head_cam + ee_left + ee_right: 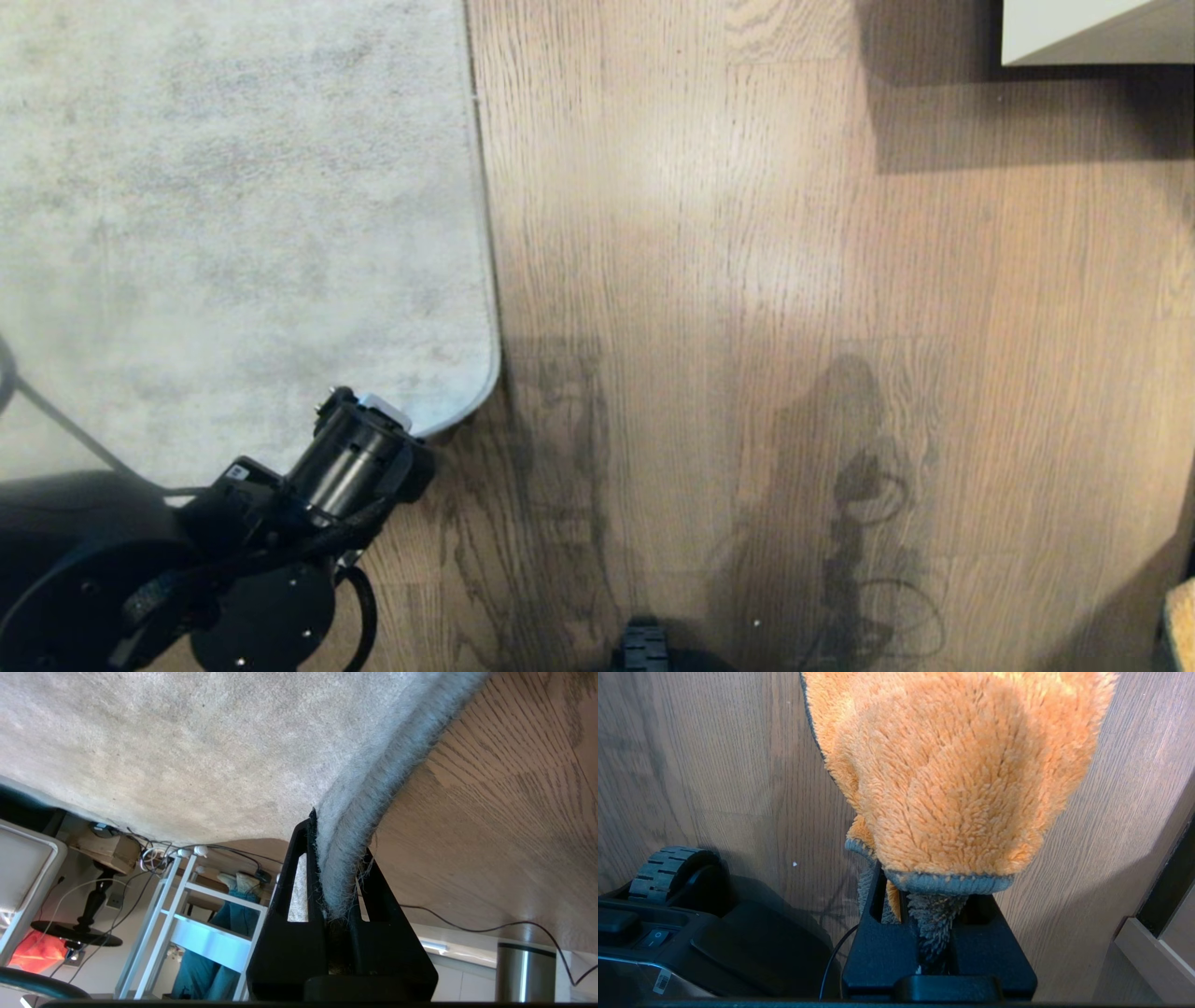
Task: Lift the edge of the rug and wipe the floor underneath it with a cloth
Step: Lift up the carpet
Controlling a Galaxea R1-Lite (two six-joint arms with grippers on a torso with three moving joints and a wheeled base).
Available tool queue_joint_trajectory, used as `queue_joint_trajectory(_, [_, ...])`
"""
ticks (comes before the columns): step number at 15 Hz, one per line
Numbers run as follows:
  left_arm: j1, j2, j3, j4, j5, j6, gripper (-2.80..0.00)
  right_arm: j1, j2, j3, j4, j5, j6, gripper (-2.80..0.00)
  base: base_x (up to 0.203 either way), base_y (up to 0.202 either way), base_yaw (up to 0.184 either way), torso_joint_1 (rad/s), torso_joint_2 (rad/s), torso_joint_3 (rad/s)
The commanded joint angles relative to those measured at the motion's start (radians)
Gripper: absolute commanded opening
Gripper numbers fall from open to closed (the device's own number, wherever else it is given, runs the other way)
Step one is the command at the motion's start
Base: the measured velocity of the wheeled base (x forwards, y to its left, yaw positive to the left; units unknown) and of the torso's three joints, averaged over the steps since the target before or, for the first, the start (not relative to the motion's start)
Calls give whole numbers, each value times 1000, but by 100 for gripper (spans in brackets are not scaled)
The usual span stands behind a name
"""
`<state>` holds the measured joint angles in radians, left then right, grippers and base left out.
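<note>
Two grips hold: left gripper [338, 882] pinches the rug edge [373, 788], which curves away from its fingers; right gripper [924, 914], clamping the cloth [952, 774], hangs over bare floor [747, 280] apart from it.

No text, brand or number can be read. A small printed sticker [662, 981] is seen on the robot's base, its marks illegible.

Grey rug [233, 215] on wood-grain floor [747, 327]
</note>
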<state>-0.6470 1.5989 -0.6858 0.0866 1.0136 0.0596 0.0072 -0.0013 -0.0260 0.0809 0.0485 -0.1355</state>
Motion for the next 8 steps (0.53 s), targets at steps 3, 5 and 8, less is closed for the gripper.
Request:
queue_joint_trajectory(3, [3,-12,-14,-2,6,-4,-280,0,1,0,0,1,-1,-280,0,0,0,0,0,0])
queue_joint_trajectory(5, [3,-16,-4,-2,8,-6,-280,0,1,0,0,1,-1,-280,0,0,0,0,0,0])
queue_joint_trajectory(8, [10,-24,10,-2,10,-4,-280,0,1,0,0,1,-1,-280,0,0,0,0,0,0])
